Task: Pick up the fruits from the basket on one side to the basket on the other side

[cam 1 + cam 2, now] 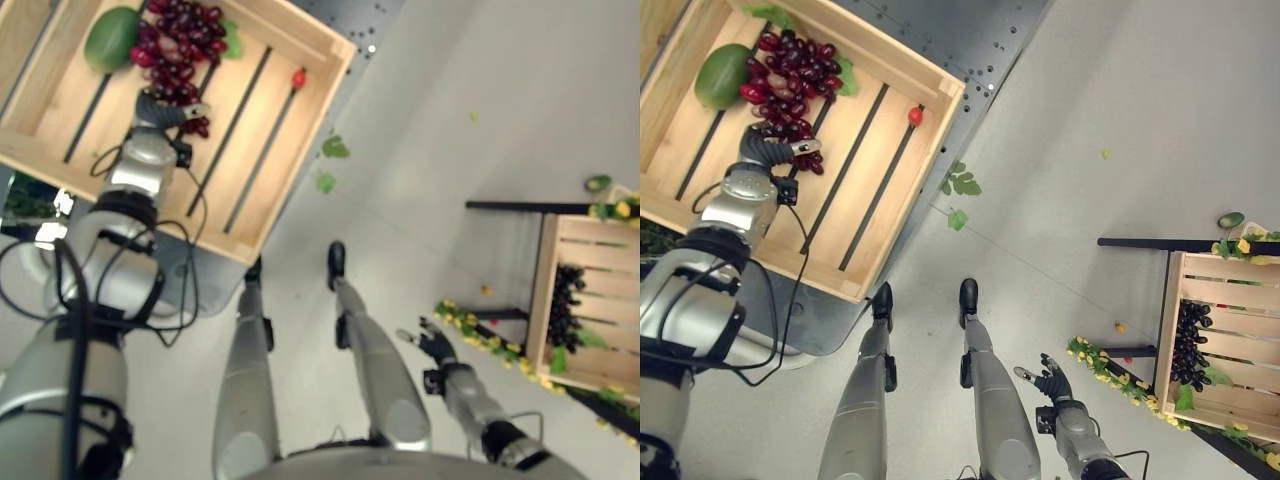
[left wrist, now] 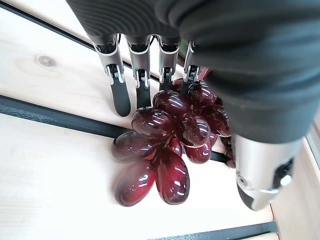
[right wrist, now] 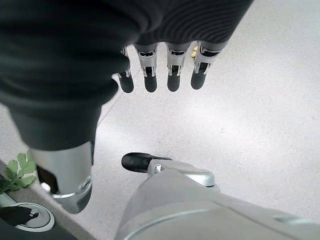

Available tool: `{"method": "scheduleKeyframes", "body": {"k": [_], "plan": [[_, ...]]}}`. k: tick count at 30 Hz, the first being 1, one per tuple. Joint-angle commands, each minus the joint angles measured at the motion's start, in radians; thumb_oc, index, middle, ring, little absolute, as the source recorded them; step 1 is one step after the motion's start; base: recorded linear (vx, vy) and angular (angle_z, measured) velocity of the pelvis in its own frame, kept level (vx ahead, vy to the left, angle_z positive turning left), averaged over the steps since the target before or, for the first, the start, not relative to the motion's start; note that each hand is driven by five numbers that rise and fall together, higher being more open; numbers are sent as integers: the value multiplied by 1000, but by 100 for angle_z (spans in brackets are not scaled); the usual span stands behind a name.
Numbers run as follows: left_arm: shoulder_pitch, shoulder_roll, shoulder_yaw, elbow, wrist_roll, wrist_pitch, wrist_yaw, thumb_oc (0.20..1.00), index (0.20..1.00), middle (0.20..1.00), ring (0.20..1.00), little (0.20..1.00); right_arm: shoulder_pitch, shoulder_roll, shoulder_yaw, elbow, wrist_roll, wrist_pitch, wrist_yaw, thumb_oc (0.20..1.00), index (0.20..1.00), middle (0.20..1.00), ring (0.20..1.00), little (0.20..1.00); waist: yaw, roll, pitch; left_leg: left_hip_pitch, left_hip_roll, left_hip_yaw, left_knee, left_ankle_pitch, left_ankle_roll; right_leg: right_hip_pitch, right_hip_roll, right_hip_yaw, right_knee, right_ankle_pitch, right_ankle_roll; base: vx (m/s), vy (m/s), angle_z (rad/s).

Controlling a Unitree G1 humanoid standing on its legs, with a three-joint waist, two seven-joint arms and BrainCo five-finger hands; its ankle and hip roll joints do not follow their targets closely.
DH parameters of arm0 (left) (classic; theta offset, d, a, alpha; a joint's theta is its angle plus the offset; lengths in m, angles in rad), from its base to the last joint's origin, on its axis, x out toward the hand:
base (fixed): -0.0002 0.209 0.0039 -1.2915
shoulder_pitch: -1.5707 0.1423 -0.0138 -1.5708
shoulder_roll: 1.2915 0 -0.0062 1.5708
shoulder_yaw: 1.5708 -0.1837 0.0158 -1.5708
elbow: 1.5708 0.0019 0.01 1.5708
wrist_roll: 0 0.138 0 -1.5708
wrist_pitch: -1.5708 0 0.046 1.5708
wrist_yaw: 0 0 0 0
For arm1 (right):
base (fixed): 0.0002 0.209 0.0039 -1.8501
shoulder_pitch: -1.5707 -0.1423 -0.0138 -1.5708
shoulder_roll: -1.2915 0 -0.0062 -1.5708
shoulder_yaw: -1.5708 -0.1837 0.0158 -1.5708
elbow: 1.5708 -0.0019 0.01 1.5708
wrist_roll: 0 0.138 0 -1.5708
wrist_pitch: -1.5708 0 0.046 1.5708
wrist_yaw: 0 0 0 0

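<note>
- Two wooden crates: the large crate point(image 1: 895, 85) at the robot's left, a smaller crate point(image 1: 1225, 345) at its right holding one dark grape bunch point(image 1: 1188, 345).
- Left hand point(image 1: 168, 110) reaches into the large crate, fingers straight and relaxed over the lower end of the one red grape bunch point(image 2: 167, 147), thumb alongside, nothing gripped.
- Right hand point(image 1: 1050, 380) hangs low over the floor point(image 1: 1090, 110), fingers loosely extended, empty.
- One green mango point(image 1: 722, 75) touches the red bunch.
- One small red fruit point(image 1: 915, 116) lies apart.

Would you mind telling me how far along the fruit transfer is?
Dark grapes already lie in the right crate. The left hand hovers open over the red grapes, not yet gripping. Red grapes, the green mango and a small red fruit remain in the left crate.
</note>
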Motion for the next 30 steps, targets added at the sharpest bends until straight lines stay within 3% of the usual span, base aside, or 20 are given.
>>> {"method": "scheduleKeyframes", "body": {"k": [1,2,3,30], "plan": [[-81,-27,47,15,-34,-52,-9,1000,1000,1000,1000,1000,91,-54,12,-38,3,7,-17,1000,1000,1000,1000,1000,-19,18,-6,-36,-30,1,-8,-13,15,-17,-19,61,16,-6,78,0,0,0],[-89,-30,47,16,-40,-55,-1,940,940,940,940,940,93,-55,13,-42,6,6,-18,1000,1000,1000,1000,1000,-21,15,-5,-37,-29,1,-8,-13,16,-19,-17,61,17,-6,78,-5,-1,-4],[-92,-30,50,13,-48,-60,7,200,200,200,200,200,95,-55,13,-45,6,6,-18,1000,1000,1000,1000,1000,-22,13,-5,-39,-28,2,-7,-13,16,-21,-16,62,17,-6,78,-5,-1,-6],[-11,-47,104,-85,-122,-100,24,200,200,200,200,200,128,-63,-5,-80,-9,-3,-24,1000,1000,1000,1000,1000,-20,2,-13,-40,-24,-1,-1,-14,13,-28,-8,57,27,-4,69,0,-1,-2]]}}
